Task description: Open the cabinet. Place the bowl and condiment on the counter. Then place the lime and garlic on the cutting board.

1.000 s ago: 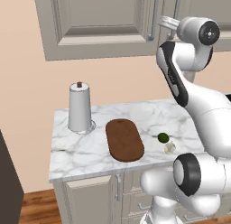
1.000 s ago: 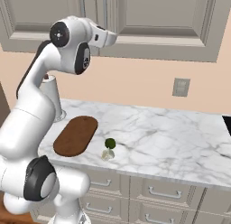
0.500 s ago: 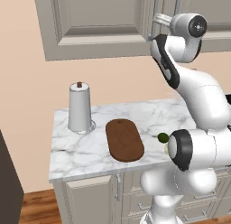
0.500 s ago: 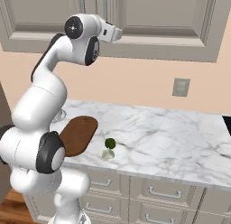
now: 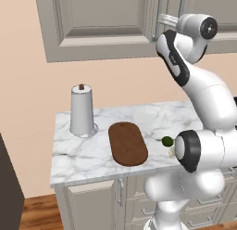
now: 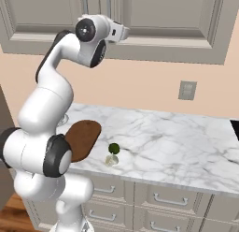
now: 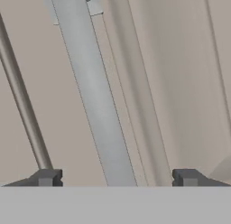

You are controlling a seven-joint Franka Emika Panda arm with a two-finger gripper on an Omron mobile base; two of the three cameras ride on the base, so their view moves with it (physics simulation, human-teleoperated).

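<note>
Gripper: open, I straddle the handle.
Risk: tilted handle; my fingers may slip closing.
Cabinet: shut.

The cabinet showed matt grey-beige painted panels with a smooth brushed-metal bar handle, the worktop was glossy white marble veined grey, the cutting board looked dark matt wood, and the paper-towel roll soft white paper.
</note>
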